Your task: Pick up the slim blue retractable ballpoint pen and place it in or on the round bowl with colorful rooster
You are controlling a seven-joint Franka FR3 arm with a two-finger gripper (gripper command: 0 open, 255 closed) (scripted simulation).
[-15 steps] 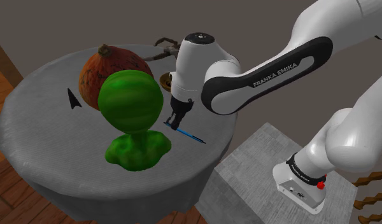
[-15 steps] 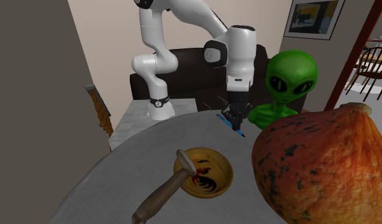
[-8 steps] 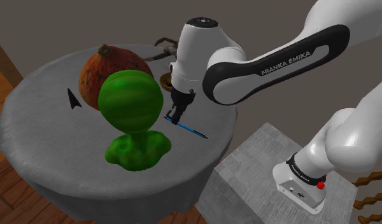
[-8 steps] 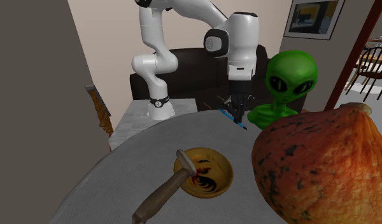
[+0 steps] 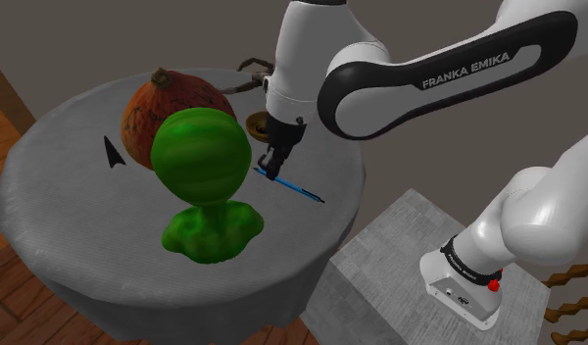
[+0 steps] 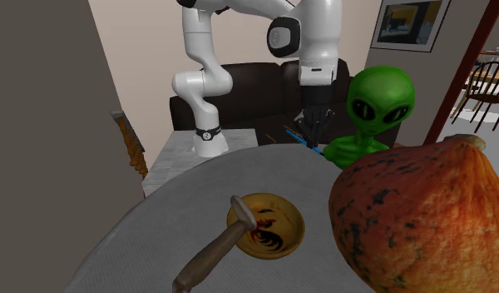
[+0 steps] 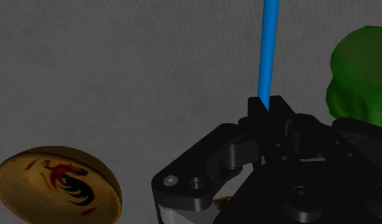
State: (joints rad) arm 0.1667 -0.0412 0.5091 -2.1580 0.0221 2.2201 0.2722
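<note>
Scene: a white robot arm reaches over a round bench (image 5: 67,206) draped in grey cloth.
Jaws: clenched on the slim blue pen (image 5: 294,187), gripping it near one end.
Pen: held roughly level, seemingly just clear of the cloth, near the bench edge and beside a green alien figure (image 5: 201,162).
Bowl: the yellow-brown rooster bowl (image 6: 269,226) sits on the bench, apart from the pen, with a wooden-handled tool (image 6: 208,254) standing apart from it.
Done: the pen is grasped and appears lifted.
Left: carry the pen over the bowl, lower it and release.
</note>
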